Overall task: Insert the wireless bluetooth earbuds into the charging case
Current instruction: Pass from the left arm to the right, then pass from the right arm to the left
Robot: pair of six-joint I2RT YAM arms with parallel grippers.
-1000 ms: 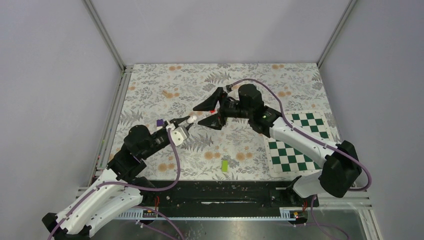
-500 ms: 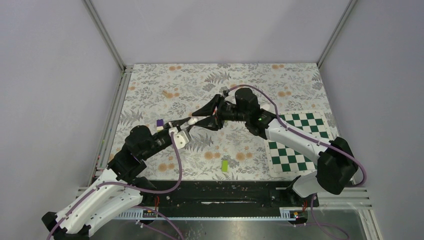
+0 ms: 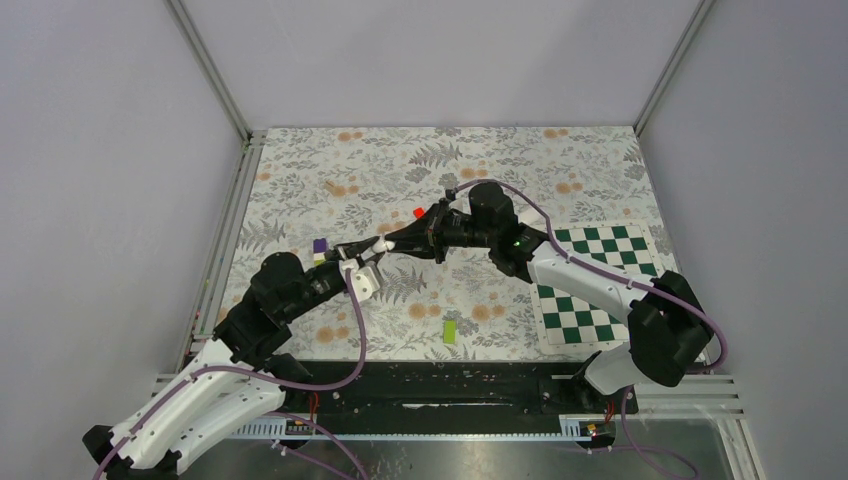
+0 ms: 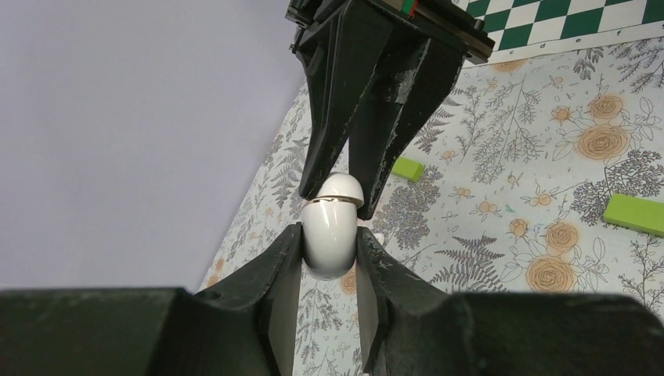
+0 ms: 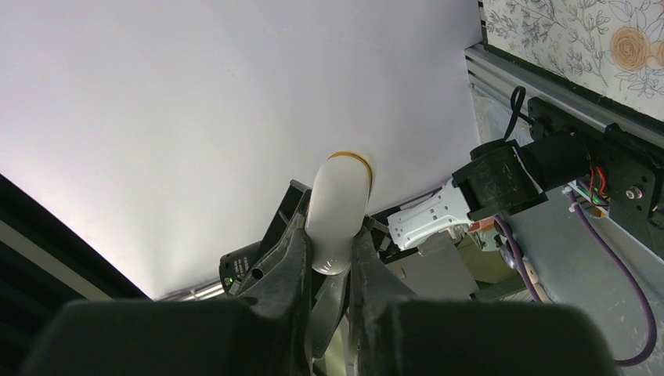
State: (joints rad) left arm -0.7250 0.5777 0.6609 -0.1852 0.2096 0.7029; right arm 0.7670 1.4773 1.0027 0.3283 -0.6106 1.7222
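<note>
The charging case, a glossy white pebble with a gold seam, is held above the floral mat, clamped at its lower half between my left gripper's fingers. From the opposite side my right gripper is shut on the case's upper cap. In the top view the two grippers meet tip to tip, left gripper and right gripper, with the case between them. The right wrist view shows the case pinched in my right gripper. A tiny white bit peeks beside my left finger; whether it is an earbud I cannot tell.
Lime-green blocks lie on the mat, one near the front and two in the left wrist view. A red block, a purple block and a small tan piece lie around. A checkered mat lies at the right.
My right gripper's wide-open jaws have closed on the case's top. The red block has come into sight behind it. The left arm held still.
</note>
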